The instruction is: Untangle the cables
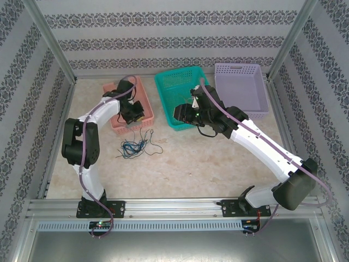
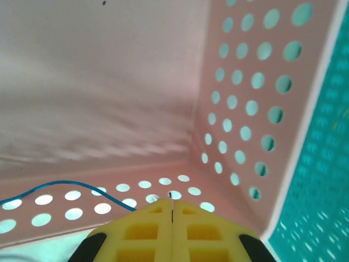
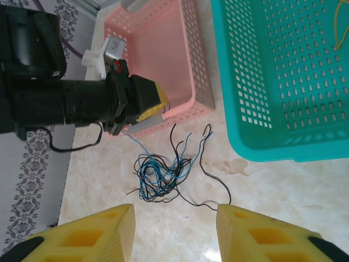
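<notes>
We find the tangle of hair-thin black and blue cables (image 3: 161, 174) lying loose on the pale marbled table (image 3: 283, 191). In the top view it sits left of centre, just below the near wall of the pink perforated plastic basket (image 3: 163, 49). In the right wrist view it lies straight ahead of the right gripper (image 3: 174, 229), above the gap and a little left of it. That gripper's yellow fingers stand moderately apart with nothing between them. The knot is compact. Its loose tails reach toward the top of the frame, and one long black tail (image 3: 210, 185) trails toward the lower right, ending close to the right-hand finger. The left gripper (image 2: 172, 213) is pressed fully together at the pink basket's near wall. A thin blue cable (image 2: 54, 184) runs right up to its tips, and we judge it pinched there, its other end leading down into the knot. The left claw is nearer the tangle in the top view, but the right claw, over the lower-left corner of the teal mesh plastic basket (image 3: 262, 82), is the free one. A yellowish strand (image 3: 339, 22) lies inside the teal basket at the upper right. We can read no brand, label or writing anywhere.
</notes>
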Available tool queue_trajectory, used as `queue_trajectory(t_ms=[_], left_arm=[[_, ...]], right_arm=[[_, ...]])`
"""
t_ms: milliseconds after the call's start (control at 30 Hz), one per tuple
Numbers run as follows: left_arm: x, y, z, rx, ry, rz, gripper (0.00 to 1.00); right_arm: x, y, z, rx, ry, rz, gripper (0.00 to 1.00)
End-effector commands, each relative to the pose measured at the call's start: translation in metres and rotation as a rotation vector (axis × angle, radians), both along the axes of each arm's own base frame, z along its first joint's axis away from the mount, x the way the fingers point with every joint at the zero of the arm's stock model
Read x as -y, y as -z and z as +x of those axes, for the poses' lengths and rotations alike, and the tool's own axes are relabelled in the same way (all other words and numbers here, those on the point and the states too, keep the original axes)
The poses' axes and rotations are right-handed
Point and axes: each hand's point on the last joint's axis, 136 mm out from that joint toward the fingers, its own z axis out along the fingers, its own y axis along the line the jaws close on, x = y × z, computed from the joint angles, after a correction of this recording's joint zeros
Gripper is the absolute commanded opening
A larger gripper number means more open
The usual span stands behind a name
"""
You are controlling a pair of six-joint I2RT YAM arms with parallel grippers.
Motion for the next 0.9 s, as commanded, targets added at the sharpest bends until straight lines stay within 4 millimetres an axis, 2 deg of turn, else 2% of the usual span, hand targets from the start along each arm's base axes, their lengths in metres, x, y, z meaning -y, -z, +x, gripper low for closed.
queue_trajectory(t_ms=[0,100,167,300,400,467,533,633,700,867], left_arm=[[-0.003,-0.068,0.027,0.167,-0.06,-0.033,0.0],[-0.003,-0.144,0.046,0.295,-0.075,-0.043,0.0],[-0.004,-0.186,0.047,0.342,-0.104,-0.056,0.0],[-0.015,-0.243,0.029,0.392,-0.193,-0.077,0.0],[-0.022,-0.287,0.018,0.494,-0.259,-0.124,0.0],[-0.021,-0.321,0.015,0.575,-0.272,-0.173,0.0],[-0.019,-0.347,0.013,0.628,-0.27,-0.22,0.0],[-0.019,-0.367,0.012,0.666,-0.268,-0.228,0.0],[-0.024,-0.369,0.013,0.678,-0.27,-0.195,0.0],[-0.041,-0.356,0.018,0.676,-0.278,-0.086,0.0]], right_arm=[[0.002,0.002,-0.001,-0.005,0.005,0.0,0.44],[0.001,0.005,-0.005,-0.009,-0.005,-0.006,0.45],[0.003,0.006,-0.008,-0.007,-0.003,-0.009,0.44],[0.008,0.005,-0.011,0.003,0.006,-0.012,0.44],[0.013,0.003,-0.014,0.01,0.009,-0.015,0.45],[0.015,0.003,-0.015,0.014,0.01,-0.019,0.45],[0.016,0.004,-0.016,0.014,0.009,-0.023,0.45],[0.017,0.005,-0.018,0.011,0.007,-0.027,0.45],[0.017,0.004,-0.019,0.011,0.004,-0.024,0.45],[0.016,0.003,-0.019,0.014,-0.001,-0.022,0.45]])
